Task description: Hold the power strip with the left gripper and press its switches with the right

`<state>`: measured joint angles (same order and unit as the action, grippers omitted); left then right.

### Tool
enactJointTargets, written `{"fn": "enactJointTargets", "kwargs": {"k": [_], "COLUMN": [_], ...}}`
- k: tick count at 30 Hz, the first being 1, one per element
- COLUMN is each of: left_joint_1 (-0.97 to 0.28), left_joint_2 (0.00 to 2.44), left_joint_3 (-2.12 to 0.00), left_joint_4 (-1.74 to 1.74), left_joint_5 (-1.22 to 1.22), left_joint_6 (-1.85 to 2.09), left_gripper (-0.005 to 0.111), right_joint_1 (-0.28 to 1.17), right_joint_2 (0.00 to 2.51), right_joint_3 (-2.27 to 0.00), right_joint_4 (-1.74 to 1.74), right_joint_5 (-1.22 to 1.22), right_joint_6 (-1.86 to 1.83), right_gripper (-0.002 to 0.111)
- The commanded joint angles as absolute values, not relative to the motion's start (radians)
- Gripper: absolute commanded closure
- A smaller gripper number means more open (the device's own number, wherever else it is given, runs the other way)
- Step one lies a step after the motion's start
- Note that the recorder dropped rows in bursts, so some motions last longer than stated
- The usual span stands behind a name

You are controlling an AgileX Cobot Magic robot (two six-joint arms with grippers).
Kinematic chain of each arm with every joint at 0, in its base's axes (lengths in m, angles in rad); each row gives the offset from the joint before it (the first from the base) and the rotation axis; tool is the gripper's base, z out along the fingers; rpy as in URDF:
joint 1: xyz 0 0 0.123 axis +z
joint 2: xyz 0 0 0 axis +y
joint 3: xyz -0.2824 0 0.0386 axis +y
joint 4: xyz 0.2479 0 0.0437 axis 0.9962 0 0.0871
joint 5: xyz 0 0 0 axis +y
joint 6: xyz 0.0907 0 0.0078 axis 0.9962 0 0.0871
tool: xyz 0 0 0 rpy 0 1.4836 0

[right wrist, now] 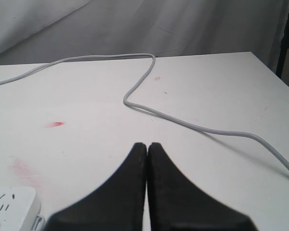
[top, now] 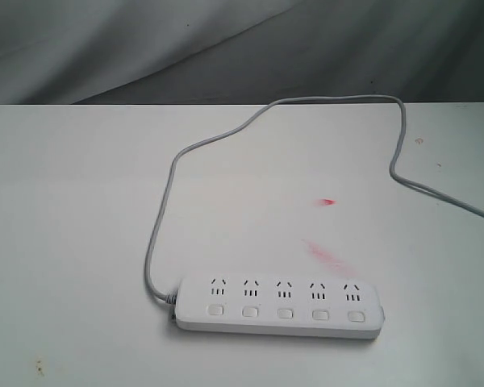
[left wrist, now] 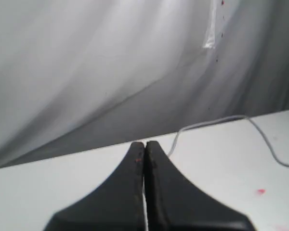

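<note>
The white power strip (top: 280, 304) lies flat near the table's front edge, its row of square switches (top: 285, 312) along the near side below the sockets. Its grey cord (top: 274, 109) leaves the strip's left end, loops toward the back of the table and runs off to the right. Neither arm shows in the exterior view. My left gripper (left wrist: 144, 145) is shut with nothing in it, above the bare table, the cord (left wrist: 209, 123) lying farther off. My right gripper (right wrist: 147, 146) is shut and empty too, with one end of the power strip (right wrist: 12, 202) off to its side.
The white table (top: 73, 210) carries a small red mark (top: 328, 201) and a pink smear (top: 327, 254) behind the strip. A grey cloth backdrop (top: 226, 48) hangs behind the table's far edge. The cord (right wrist: 192, 125) crosses the table ahead of the right gripper.
</note>
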<state>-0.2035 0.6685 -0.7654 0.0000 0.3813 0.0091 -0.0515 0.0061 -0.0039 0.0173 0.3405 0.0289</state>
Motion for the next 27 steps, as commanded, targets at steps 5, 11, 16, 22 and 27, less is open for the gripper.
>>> {"fn": "enactJointTargets", "kwargs": {"k": [5,11,16,22,27], "left_joint_1": [0.011,0.060,0.060,0.060,0.060], "left_joint_2": [0.410,0.108,0.001,0.000,0.000], "left_joint_3": [-0.464,-0.261,-0.136,-0.045,0.000], "left_joint_4": [-0.027,-0.012,-0.019,-0.019,-0.019], "left_joint_5": [0.200,0.200,0.198,0.177,0.181], "left_joint_6": [-0.081,-0.077,-0.077,-0.077,-0.078], "left_gripper": [0.106,0.106,0.106,0.106,0.106], "right_joint_1": [-0.059,-0.059,-0.059,-0.059,-0.059], "right_joint_2": [0.000,0.000,0.000,0.000,0.000], "right_joint_3": [0.000,0.000,0.000,0.000,0.000], "right_joint_4": [0.018,0.018,0.018,0.018,0.018], "right_joint_5": [0.334,0.334,0.334,0.334,0.334], "right_joint_6": [0.033,0.033,0.033,0.033,0.033], "right_gripper": [0.108,0.108,0.108,0.108,0.108]}}
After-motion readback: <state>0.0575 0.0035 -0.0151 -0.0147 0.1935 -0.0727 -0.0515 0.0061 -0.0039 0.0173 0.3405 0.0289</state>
